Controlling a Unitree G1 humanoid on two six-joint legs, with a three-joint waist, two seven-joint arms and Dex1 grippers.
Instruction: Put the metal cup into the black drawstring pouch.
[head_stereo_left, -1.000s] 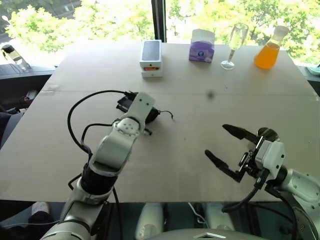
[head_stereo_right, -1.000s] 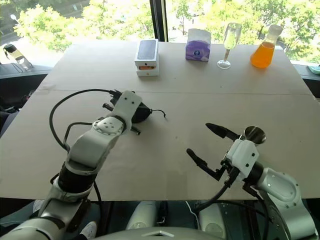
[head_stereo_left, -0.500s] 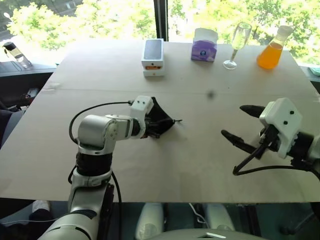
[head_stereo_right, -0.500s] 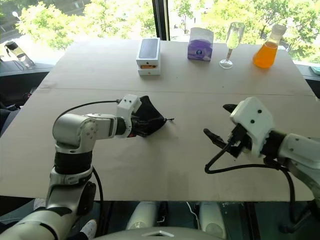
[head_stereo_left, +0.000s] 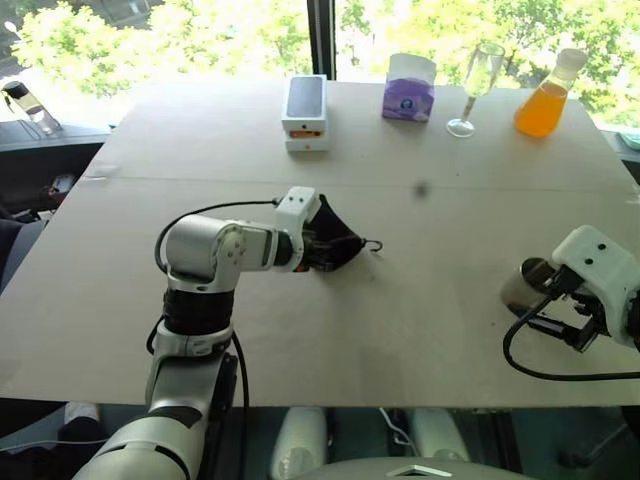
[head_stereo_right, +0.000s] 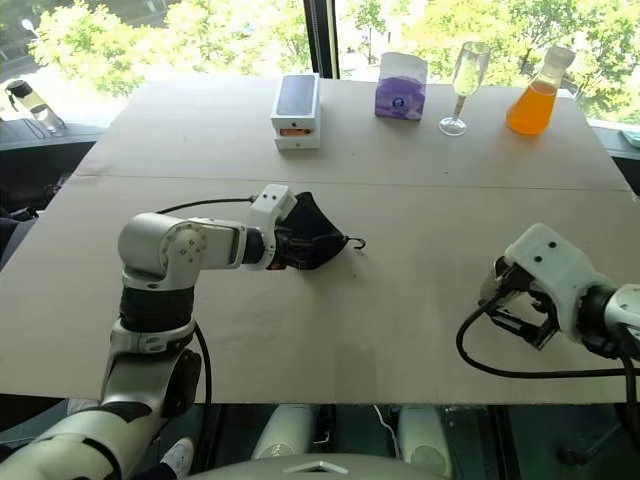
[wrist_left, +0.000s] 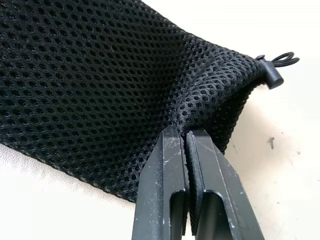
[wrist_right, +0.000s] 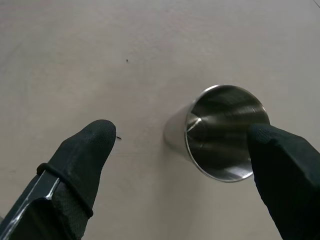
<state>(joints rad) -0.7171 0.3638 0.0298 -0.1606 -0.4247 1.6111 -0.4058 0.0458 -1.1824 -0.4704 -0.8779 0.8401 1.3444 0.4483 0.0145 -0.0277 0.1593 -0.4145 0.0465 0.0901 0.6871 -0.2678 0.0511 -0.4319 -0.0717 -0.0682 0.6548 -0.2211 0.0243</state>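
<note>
The left arm reaches across the table (head_stereo_left: 120, 300) with its elbow bent, forearm running toward the middle of the table, and the left gripper (wrist_left: 186, 137) clamped on a fold of the black drawstring pouch (head_stereo_left: 335, 240). The pouch sits near the table's centre, bunched against the gripper, with its thin cord (head_stereo_left: 374, 244) ending in a small loop on the side away from the arm.

The right arm comes in from the table's near right edge, wrist bent down, and the right gripper (wrist_right: 180, 165) hangs over the metal cup (head_stereo_left: 522, 285) with its fingers (wrist_right: 82, 155) spread wide apart. The cup stands upright on the table near the right front edge, well apart from the pouch.

The left wrist view shows what the head views cannot: the two black fingers pressed flat together with a pinch of open mesh fabric caught between their tips, and a small cord stopper (wrist_left: 272, 77) beside the loop. The right wrist view looks down into the cup's shiny open mouth; one finger overlaps the rim and the other stands off to the side over bare table, and contact cannot be told.

At the far edge stand a phone box (head_stereo_left: 305, 112), a purple tissue pack (head_stereo_left: 408, 90), a wine glass (head_stereo_left: 478, 85) and a flask of orange liquid (head_stereo_left: 546, 98).
</note>
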